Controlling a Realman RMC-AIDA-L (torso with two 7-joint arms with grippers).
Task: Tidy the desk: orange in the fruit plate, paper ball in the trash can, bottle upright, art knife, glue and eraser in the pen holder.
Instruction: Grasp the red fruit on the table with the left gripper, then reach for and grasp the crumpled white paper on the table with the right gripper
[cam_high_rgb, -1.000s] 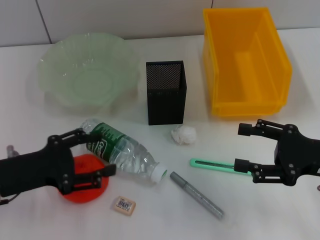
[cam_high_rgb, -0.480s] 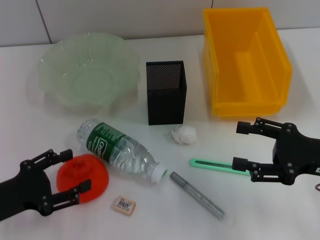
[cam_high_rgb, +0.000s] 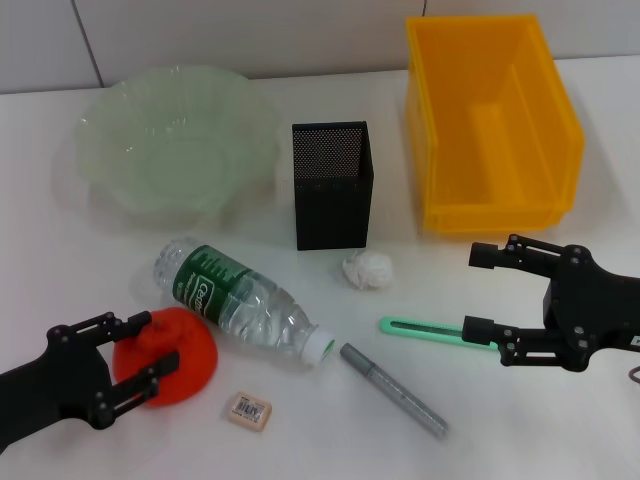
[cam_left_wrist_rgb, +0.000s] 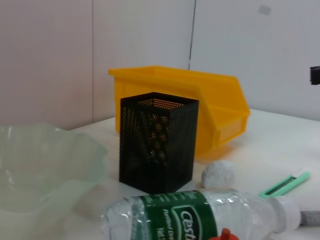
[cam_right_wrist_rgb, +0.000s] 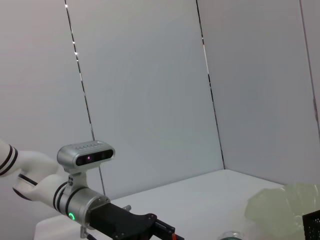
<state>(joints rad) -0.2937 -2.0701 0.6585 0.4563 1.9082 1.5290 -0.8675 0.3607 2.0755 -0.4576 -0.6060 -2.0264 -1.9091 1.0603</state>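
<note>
The orange (cam_high_rgb: 170, 352) lies at the front left, with my left gripper (cam_high_rgb: 152, 342) closing and its fingertips reaching around the orange's left side. The bottle (cam_high_rgb: 243, 303) lies on its side beside it, cap pointing right; the left wrist view shows the bottle (cam_left_wrist_rgb: 200, 217) close up. The paper ball (cam_high_rgb: 367, 269) sits in front of the black mesh pen holder (cam_high_rgb: 332, 185). My right gripper (cam_high_rgb: 478, 291) stands open over the right end of the green art knife (cam_high_rgb: 425, 330). The grey glue stick (cam_high_rgb: 393, 389) and the eraser (cam_high_rgb: 249, 410) lie near the front edge.
The pale green fruit plate (cam_high_rgb: 175, 150) sits at the back left. The yellow bin serving as the trash can (cam_high_rgb: 490, 120) stands at the back right. In the left wrist view, the pen holder (cam_left_wrist_rgb: 157, 142) stands in front of the bin (cam_left_wrist_rgb: 200, 107).
My left gripper has moved down and toward the front left, and is now closing at the orange. The right gripper has edged a little to the left.
</note>
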